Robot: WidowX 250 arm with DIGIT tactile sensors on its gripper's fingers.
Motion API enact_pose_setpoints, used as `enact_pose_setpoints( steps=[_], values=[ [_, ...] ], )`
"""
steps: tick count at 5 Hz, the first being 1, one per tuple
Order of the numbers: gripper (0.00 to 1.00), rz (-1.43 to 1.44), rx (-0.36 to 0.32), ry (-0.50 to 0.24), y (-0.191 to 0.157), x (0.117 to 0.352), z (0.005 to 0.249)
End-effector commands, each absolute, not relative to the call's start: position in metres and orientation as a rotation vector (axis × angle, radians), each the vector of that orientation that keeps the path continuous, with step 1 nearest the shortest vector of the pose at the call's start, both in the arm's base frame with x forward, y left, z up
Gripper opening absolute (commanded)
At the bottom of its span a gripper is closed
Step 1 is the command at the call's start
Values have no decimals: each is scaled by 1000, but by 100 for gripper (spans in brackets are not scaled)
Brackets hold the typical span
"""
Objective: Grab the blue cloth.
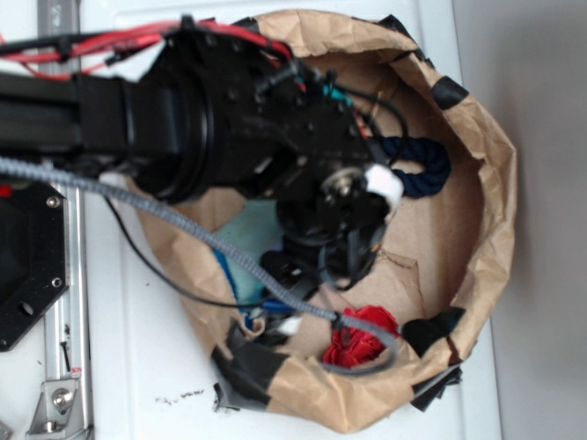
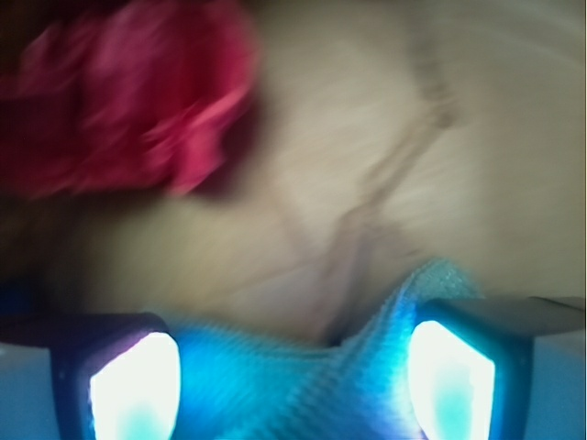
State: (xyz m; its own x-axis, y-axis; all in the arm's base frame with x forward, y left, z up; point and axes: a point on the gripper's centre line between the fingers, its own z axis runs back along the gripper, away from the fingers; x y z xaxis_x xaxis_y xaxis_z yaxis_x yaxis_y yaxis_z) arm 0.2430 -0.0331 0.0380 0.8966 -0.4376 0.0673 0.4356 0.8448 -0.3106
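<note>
Reaching into the paper basket (image 1: 486,183)
Hand (image 2: 292,380) spread open; blue cloth (image 2: 303,385) bunched between its fingers (image 2: 133,385); red cloth (image 2: 128,101) beyond.

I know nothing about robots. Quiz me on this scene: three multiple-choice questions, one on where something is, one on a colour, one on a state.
1. Where does the blue cloth lie in the wrist view?
A. between the fingers
B. on the red rag
C. outside the paper nest

2. What colour is the rope?
A. yellow
B. navy
C. white

3. The gripper is:
A. open
B. shut empty
C. out of view

Answers: 1 A, cloth fills the gap between the fingers. 2 B, dark blue coil by the nest wall. 3 A, fingers stand wide apart.
</note>
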Motion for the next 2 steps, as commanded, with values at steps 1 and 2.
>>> enact_pose_setpoints(
  steps=[1, 2],
  values=[
    [100, -499, -282, -3, -44, 225, 48],
    [59, -374, -148, 80, -29, 225, 28]
  ],
)
